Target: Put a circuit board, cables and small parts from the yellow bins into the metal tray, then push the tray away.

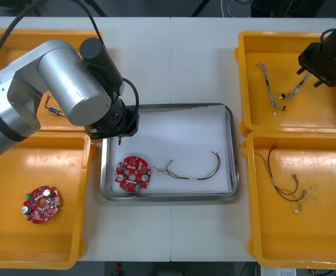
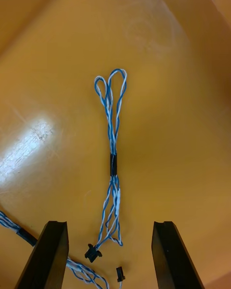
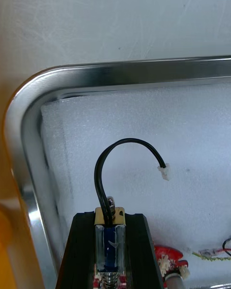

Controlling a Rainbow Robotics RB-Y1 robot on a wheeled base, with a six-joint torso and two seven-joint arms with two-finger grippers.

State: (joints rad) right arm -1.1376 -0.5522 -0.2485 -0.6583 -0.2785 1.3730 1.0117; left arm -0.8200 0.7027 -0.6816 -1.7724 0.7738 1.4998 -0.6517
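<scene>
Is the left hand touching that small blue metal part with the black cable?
Touching. The left wrist view shows the left hand's black fingers pressed against both sides of the small blue metal part with the black cable, no gap.

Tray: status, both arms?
Left tool shut on small metal part, over tray far-left corner. Right tool open over blue and white cable, far right bin. Circuit board, red and yellow cable in tray. Nothing blocking.

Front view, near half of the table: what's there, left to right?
Bin circuit board in left near bin, tray circuit board in metal tray, tray cable, bin cable in right near bin. Left tool, shut on small metal part, over tray's far-left corner; right tool open over right far bin.
</scene>
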